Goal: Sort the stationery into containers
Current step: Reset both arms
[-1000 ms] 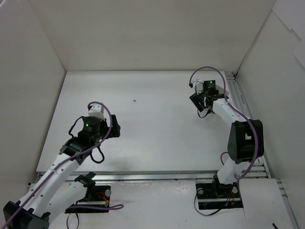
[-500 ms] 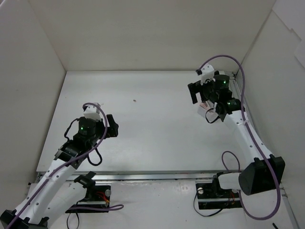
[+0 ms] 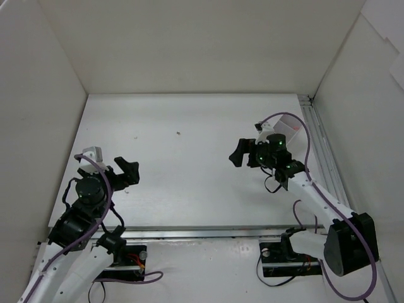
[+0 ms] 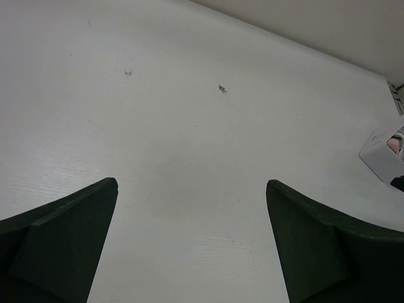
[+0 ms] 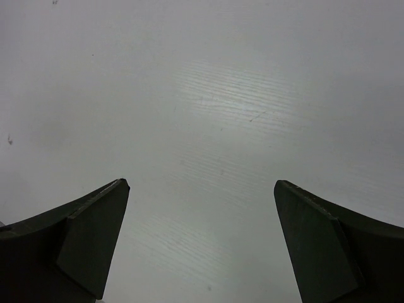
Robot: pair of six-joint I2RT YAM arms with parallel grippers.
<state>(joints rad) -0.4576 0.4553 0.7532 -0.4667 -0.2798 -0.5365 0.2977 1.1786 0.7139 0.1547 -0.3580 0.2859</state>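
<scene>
One white container stands at the back right of the table, partly behind the right arm's purple cable. In the left wrist view that container shows at the right edge with a pinkish piece of stationery inside it. My right gripper is open, left of and nearer than the container, with only bare table between its fingers. My left gripper is open at the near left, also over bare table. No other stationery or second container shows.
A tiny dark speck lies on the table at mid back, also visible as a speck in the left wrist view. White walls enclose the table on three sides. A metal rail runs along the right edge.
The right arm has drawn back from the container at the back right toward the table's middle, its gripper open. The left arm has pulled back toward the near left corner.
</scene>
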